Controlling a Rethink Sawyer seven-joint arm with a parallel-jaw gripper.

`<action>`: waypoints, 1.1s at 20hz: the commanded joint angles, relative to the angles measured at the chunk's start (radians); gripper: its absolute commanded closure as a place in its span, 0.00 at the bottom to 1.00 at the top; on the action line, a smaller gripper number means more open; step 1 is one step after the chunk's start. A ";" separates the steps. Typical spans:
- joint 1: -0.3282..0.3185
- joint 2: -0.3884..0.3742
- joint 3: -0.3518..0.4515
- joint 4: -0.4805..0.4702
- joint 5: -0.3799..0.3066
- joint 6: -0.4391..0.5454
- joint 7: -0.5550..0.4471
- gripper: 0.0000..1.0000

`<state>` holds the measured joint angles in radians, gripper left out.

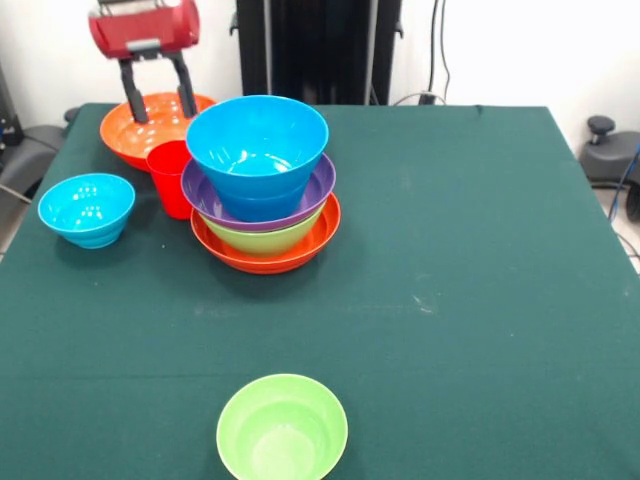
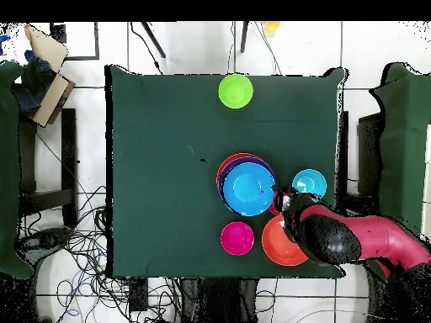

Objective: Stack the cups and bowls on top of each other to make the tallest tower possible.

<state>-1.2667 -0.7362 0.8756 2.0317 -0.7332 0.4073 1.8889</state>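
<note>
The tower [image 1: 262, 200] stands left of the table's middle: a wide orange bowl at the base, then a green bowl, a purple bowl [image 1: 205, 192] and a blue bowl [image 1: 257, 140] on top. It also shows in the overhead view [image 2: 247, 187]. The red cup [image 1: 169, 178] stands upright just left of the tower. My gripper [image 1: 163, 110] is open and empty. It hangs over the cup, in front of the second wide orange bowl [image 1: 120, 135] at the far left. In the overhead view the gripper [image 2: 287, 208] partly covers that orange bowl [image 2: 274, 244].
A loose blue bowl [image 1: 87, 208] sits near the left edge, also in the overhead view [image 2: 309, 182]. A green bowl [image 1: 282, 428] sits at the near edge [image 2: 236, 90]. A magenta bowl [image 2: 237, 238] shows only from overhead, on the robot's side of the tower.
</note>
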 commanded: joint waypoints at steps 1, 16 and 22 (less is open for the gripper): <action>0.099 0.168 0.023 -0.104 -0.163 0.037 -0.271 0.00; 0.129 0.178 0.007 -0.091 -0.250 -0.015 -0.171 0.00; 0.128 0.124 0.020 -0.054 -0.225 -0.004 -0.149 0.00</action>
<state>-1.1758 -0.5725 0.8769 1.9574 -0.9027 0.4000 1.8844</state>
